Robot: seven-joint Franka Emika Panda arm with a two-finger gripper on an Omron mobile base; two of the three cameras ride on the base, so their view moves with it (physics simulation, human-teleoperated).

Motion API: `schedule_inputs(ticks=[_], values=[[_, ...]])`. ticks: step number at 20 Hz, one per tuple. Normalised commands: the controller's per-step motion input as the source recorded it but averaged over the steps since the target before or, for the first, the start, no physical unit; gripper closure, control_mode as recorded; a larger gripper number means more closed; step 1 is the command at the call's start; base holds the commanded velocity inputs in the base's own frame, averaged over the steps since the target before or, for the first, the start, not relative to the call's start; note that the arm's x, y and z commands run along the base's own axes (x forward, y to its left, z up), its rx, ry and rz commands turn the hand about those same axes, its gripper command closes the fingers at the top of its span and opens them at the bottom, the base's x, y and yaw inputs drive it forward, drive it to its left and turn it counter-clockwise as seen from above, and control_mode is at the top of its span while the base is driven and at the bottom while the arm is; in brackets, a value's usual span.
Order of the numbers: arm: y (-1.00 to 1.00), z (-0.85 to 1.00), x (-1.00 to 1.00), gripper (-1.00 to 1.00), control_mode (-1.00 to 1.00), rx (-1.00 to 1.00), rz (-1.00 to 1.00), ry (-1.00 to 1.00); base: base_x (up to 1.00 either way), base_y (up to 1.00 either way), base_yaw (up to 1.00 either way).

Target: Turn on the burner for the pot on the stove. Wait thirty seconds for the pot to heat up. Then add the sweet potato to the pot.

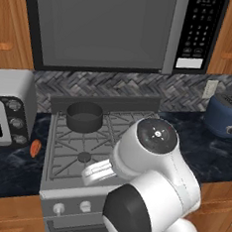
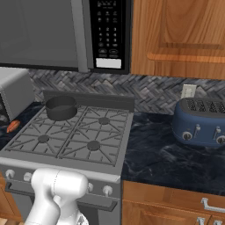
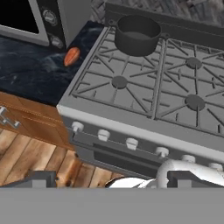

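No readable writing; pot (image 3: 137, 34) on stove (image 3: 131, 124), sweet potato (image 3: 71, 56) beside.

The far left corner of the stove (image 3: 109, 120) is taken up by the pot (image 3: 136, 34). The other three burners are left bare, so room is found above them. The sweet potato (image 3: 72, 56) is hemmed in between the stove's left edge and the toaster oven (image 3: 41, 19). Room above is capped by the microwave (image 1: 115, 28). The right counter is blocked by the blue toaster (image 2: 202, 121).
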Motion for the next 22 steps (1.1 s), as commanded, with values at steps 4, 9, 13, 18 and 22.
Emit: schedule_inputs(ticks=[4, 9, 13, 18, 22], values=[[0.56, -0.10, 0.00, -1.00, -1.00, 0.16, 0.00, 0.00, 0.00, 0.00, 0.00], [0.46, -0.11, 0.02, -1.00, -1.00, 0.10, 0.00, 0.00, 0.00, 0.00, 0.00], [0.00, 0.00, 0.00, -1.00, -1.00, 0.00, 0.00, 0.00, 0.00, 0.00, 0.00], [0.00, 0.00, 0.10, -1.00, -1.00, 0.00, 0.00, 0.00, 0.00, 0.00, 0.00], [0.00, 0.00, 0.34, -1.00, -1.00, 0.00, 0.00, 0.00, 0.00, 0.00, 0.00]])
